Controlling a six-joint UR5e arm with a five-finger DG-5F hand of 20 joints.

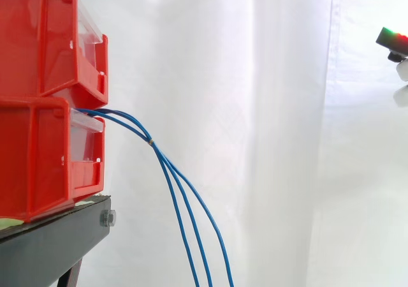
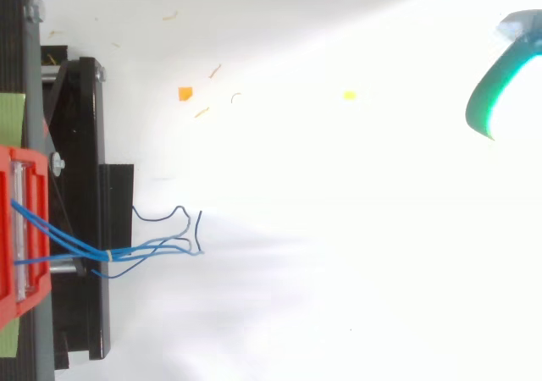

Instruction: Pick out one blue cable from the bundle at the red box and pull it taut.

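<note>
Side view: blue cables (image 1: 185, 201) leave the lower red bin (image 1: 38, 162), are bound by a tie (image 1: 151, 143), then hang slack. They look light, limp and slick, so I'd pinch one strand just below the tie. Top view separates the strands (image 2: 157, 245) as they fan past the stand (image 2: 85, 144). The hand (image 2: 484, 102) hangs well apart from them, holding nothing; whether it is open or closed I cannot tell.

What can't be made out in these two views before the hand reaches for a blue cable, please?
1. Hand: side view, cut off by the right edge, so its pose is unreadable.
2. Blue cables: side view, their lower lengths run off the bottom edge.
3. Where the cables start: side view, hidden inside the lower red bin.
4. Cable ends: top view, thin and washed out by glare.
</note>
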